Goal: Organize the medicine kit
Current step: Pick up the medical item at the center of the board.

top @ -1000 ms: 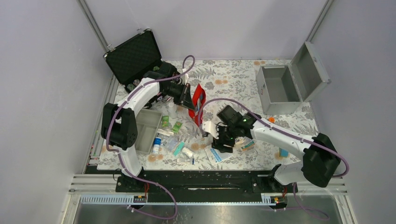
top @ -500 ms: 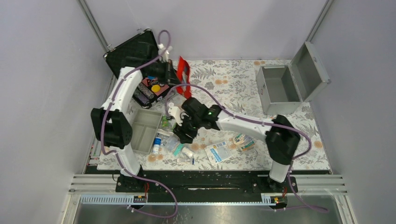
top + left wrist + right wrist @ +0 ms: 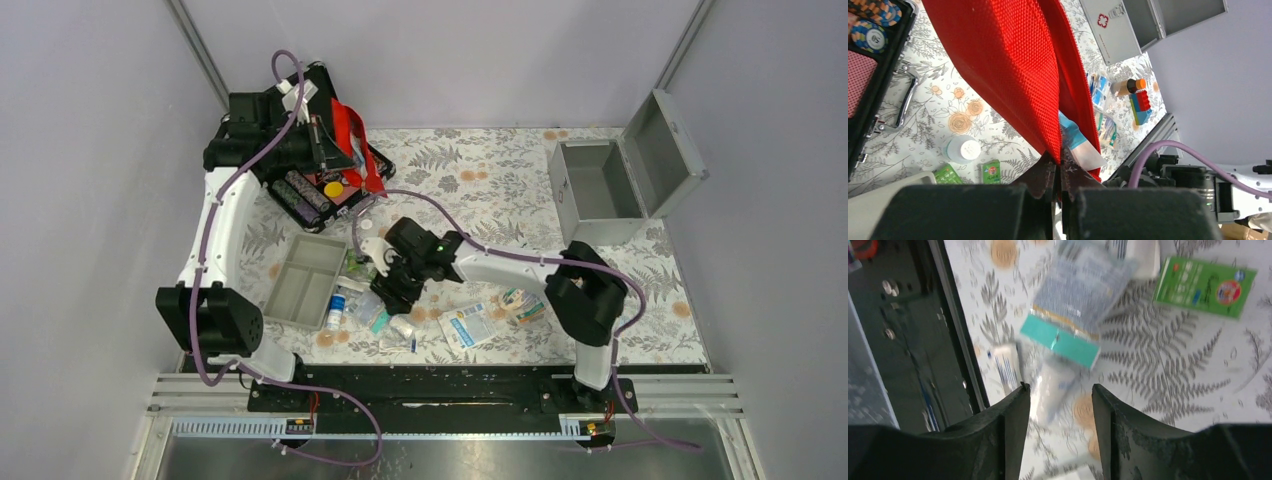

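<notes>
The medicine kit, a silver-grey metal box, stands at the back right with its hinged lid open and nothing visible inside; it also shows in the left wrist view. My left gripper is shut on the edge of the red pouch, held up over the black case. A white-and-blue packet sticks out of the pouch. My right gripper is open, hanging just above a clear packet in the pile of small medicine items.
A black foam-lined case of chips lies open at back left. A grey tray sits front left. Green boxes, a teal-ended packet, a white bottle and sachets litter the front middle. The black rail runs along the near edge.
My left arm swung the red pouch back and left, over the black case. My right arm moved left across the table to the item pile, its fingers narrowing somewhat.
</notes>
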Motion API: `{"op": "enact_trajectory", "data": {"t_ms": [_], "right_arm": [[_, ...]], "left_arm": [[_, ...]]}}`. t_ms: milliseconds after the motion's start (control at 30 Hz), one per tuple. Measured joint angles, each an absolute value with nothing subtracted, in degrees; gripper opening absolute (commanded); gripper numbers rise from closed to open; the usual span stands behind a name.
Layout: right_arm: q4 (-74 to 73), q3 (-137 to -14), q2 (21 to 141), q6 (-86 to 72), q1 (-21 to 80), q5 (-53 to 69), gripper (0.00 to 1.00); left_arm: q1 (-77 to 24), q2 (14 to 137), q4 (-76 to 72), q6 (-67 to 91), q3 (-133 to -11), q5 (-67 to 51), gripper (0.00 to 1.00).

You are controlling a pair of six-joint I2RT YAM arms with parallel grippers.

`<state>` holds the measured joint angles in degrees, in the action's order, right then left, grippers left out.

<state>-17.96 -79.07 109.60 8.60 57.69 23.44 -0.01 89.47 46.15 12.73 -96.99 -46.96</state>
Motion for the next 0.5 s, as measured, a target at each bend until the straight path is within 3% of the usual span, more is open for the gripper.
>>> {"op": "enact_trajectory", "data": {"t_ms": [267, 500], "right_arm": [[-22.92, -66.11, 96.57, 19.84, 56.16, 14.09, 0.57], [-25.45, -56.71, 91.55, 19.84, 42.44, 1.04, 0.57]], "left_arm": [[-0.27, 87.72, 44.36, 13.82, -90.83, -48.42, 0.0], [-0.27, 87.72, 43.51, 14.17, -88.64, -49.47, 0.0]]}}
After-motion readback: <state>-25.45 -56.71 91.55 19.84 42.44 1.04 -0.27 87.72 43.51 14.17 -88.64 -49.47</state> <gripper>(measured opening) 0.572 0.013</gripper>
